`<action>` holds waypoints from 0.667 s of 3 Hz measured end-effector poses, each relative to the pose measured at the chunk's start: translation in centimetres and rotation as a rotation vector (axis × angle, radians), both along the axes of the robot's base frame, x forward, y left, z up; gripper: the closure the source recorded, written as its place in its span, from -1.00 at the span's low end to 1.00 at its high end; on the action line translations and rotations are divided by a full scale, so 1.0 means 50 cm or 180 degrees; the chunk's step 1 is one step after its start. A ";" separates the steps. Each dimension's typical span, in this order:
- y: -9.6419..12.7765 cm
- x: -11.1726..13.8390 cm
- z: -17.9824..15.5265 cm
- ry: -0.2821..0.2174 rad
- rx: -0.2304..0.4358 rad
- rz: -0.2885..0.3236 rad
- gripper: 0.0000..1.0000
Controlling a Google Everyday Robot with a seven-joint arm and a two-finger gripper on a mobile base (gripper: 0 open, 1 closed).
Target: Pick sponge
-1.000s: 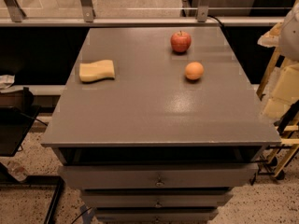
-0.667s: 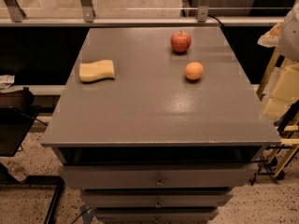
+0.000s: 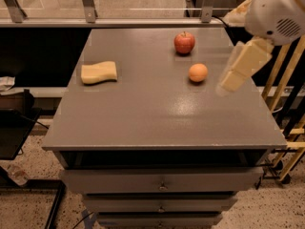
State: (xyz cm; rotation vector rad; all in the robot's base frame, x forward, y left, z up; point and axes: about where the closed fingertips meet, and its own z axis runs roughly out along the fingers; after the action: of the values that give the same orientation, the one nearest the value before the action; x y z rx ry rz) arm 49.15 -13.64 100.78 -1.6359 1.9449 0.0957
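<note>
The sponge (image 3: pixel 98 72), a pale yellow block with wavy long sides, lies flat on the left part of the grey table top (image 3: pixel 143 113). My gripper (image 3: pixel 227 85) hangs from the white arm at the upper right, above the table's right side and just right of the orange. It is far from the sponge, with most of the table's width between them. Nothing shows in the gripper.
A red apple (image 3: pixel 184 42) stands at the back centre-right of the table. A round orange fruit (image 3: pixel 198 72) sits in front of it. Drawers (image 3: pixel 162 182) are below the table top. A glass railing (image 3: pixel 88 6) runs behind, and wooden frames (image 3: pixel 286 128) stand to the right.
My arm and gripper have swung left and inward from the right edge, and now hang over the table's right side near the orange. The sponge, apple and orange have not moved.
</note>
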 end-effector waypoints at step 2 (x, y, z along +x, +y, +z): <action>0.088 0.042 -0.013 0.0046 0.0352 0.0063 -1.00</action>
State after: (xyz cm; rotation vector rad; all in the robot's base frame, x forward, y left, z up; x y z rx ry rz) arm 51.25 -9.26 100.12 -1.5864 1.8996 0.2194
